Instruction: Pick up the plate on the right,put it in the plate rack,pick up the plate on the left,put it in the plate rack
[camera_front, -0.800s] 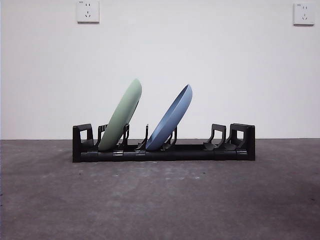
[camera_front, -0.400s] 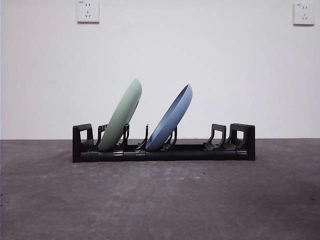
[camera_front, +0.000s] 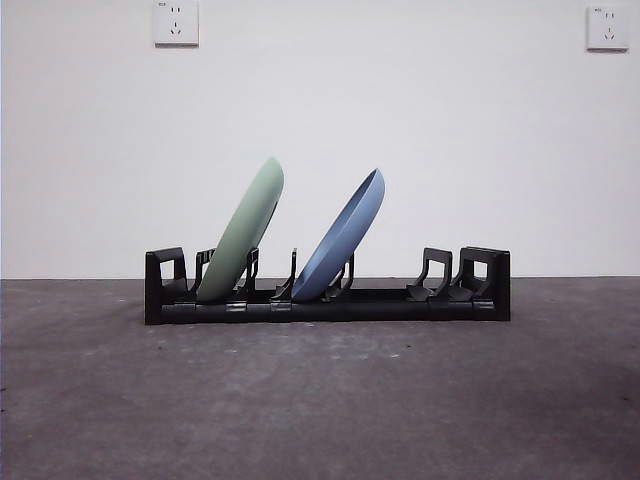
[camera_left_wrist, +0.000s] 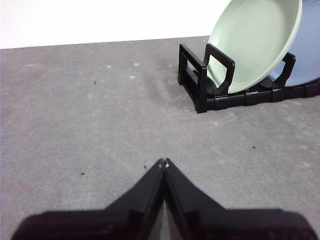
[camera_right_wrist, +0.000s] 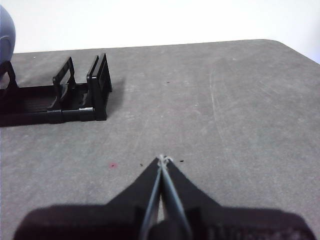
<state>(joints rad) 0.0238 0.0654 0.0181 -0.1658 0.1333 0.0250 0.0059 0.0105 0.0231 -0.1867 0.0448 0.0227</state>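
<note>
The black plate rack (camera_front: 400, 302) lies across the middle of the grey table in the front view. A pale green plate (camera_front: 243, 232) leans in its left slots, and a blue plate (camera_front: 343, 238) leans in the slots beside it. Both tilt to the right. The left wrist view shows the green plate (camera_left_wrist: 255, 45) in the rack's end (camera_left_wrist: 200, 80), with my left gripper (camera_left_wrist: 163, 163) shut and empty over bare table, well short of it. My right gripper (camera_right_wrist: 161, 159) is shut and empty too, away from the rack's other end (camera_right_wrist: 97, 87).
The rack's right-hand slots (camera_front: 435, 272) hold nothing. Two wall sockets (camera_front: 176, 22) sit high on the white wall behind. In the right wrist view the table's edge (camera_right_wrist: 295, 50) curves round at the far corner.
</note>
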